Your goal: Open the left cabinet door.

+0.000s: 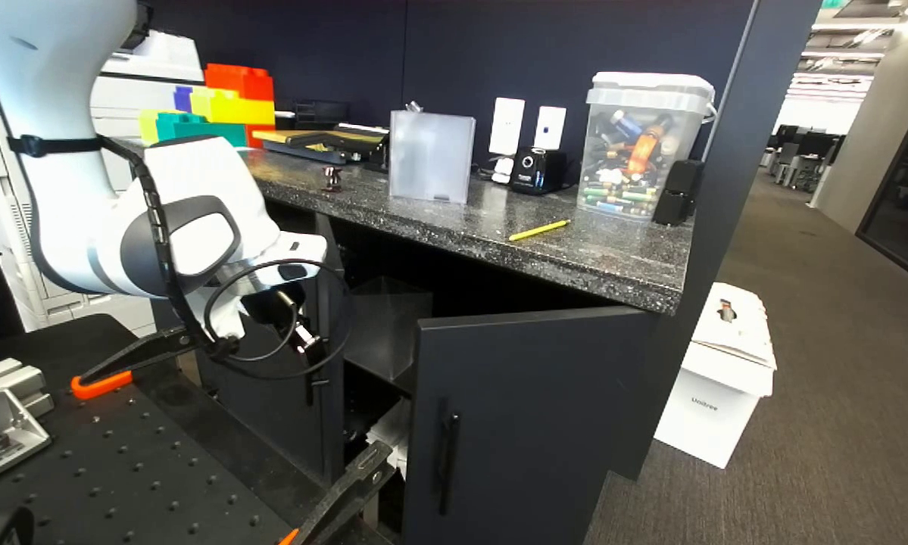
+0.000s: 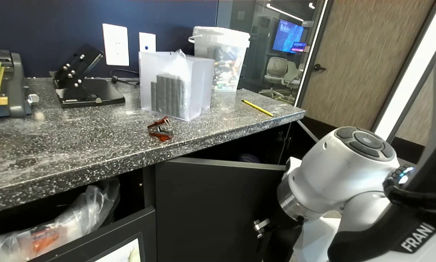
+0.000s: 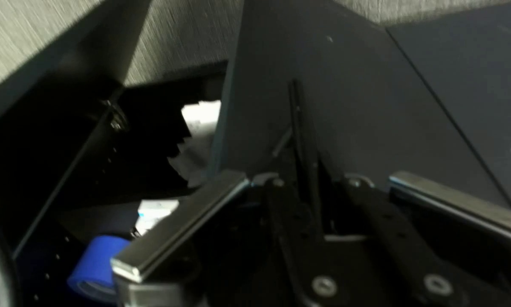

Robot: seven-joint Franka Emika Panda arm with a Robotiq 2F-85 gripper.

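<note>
The left cabinet door, a matte black panel, stands partly open in both exterior views (image 1: 249, 371) (image 2: 207, 203). It also fills the middle of the wrist view (image 3: 357, 102). Its slim black bar handle (image 3: 297, 102) runs between my fingers in the wrist view, and its lower part shows below the gripper in an exterior view (image 1: 310, 390). My gripper (image 3: 306, 157) has its fingers close together, with the tips against both sides of the handle. The gripper shows dark in both exterior views (image 1: 313, 352) (image 2: 281, 233), where its fingertips are hard to make out.
The twin black door (image 1: 529, 431) stands open opposite. The stone countertop (image 1: 620, 261) overhangs both doors. A black bench (image 1: 143, 462) with orange-tipped clamps (image 1: 355, 484) stands in front. Blue tape (image 3: 99, 264) lies inside the cabinet. A labelled panel (image 3: 464, 76) adjoins the left door.
</note>
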